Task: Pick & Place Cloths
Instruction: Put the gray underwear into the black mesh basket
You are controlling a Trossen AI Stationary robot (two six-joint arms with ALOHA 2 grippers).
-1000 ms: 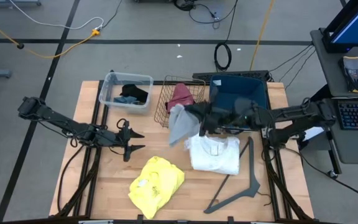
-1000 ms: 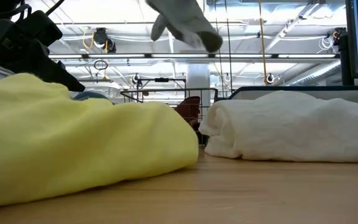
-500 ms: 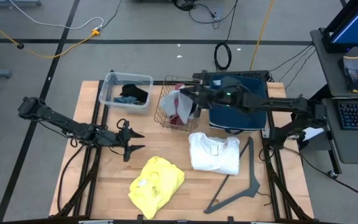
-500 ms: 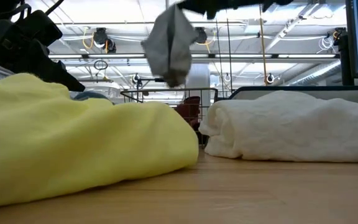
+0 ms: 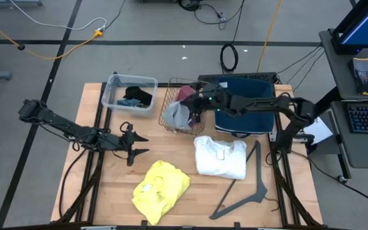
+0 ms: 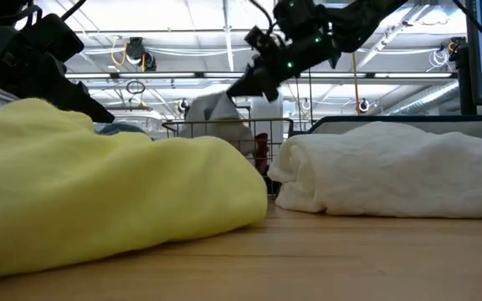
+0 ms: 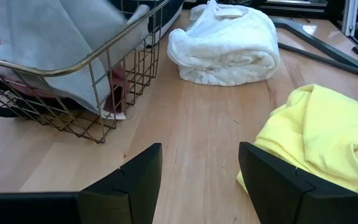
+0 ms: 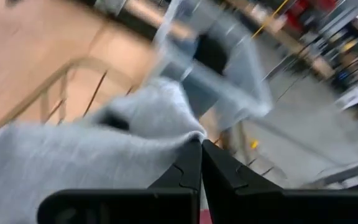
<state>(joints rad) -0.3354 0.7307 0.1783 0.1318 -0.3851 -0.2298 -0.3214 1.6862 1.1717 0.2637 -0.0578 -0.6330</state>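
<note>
Yellow cloth (image 5: 161,184) at the table's (image 5: 114,179) near edge, white cloth (image 5: 220,158) beside it, hanger (image 5: 259,195) just right of white. Left claw (image 5: 135,144) mid-table left, parked, fingers part open, nothing in them. Farther back, right claw (image 5: 193,107) over the wire basket (image 5: 170,119), fingers pinched tight on grey cloth (image 5: 176,114). Cloth hangs from the claw tip into the basket, inside its rim, on top of maroon cloth (image 5: 185,93). Clear bin (image 5: 129,82) back left holds black cloth (image 5: 142,94) and teal cloth (image 5: 130,101).
</note>
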